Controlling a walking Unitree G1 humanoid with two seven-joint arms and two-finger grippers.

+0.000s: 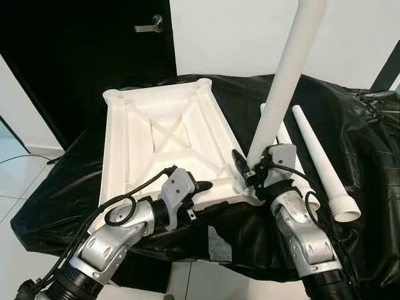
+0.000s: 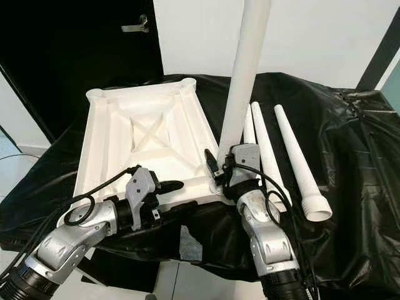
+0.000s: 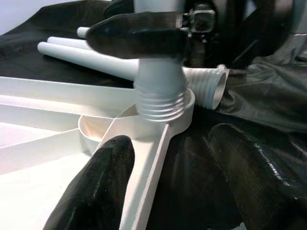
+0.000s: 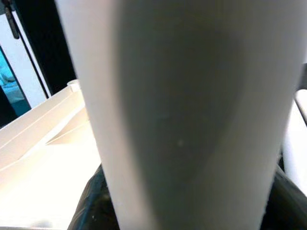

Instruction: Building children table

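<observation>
Black sheet (image 1: 350,137), right gripper (image 1: 249,167) pinching upright leg (image 1: 282,87) (threads at tabletop (image 1: 156,140) socket), left gripper (image 1: 201,185) spread

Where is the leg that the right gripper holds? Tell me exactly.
The leg stands nearly upright in the right gripper, threaded end in the near right corner socket of the upturned tabletop, beside the spare legs.

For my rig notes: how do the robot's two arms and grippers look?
Both arms are silver metal with black ribbed cuffs at the base. The left gripper and right gripper have grey housings and long glossy black jaws. Loose black cables loop along each arm.
</observation>
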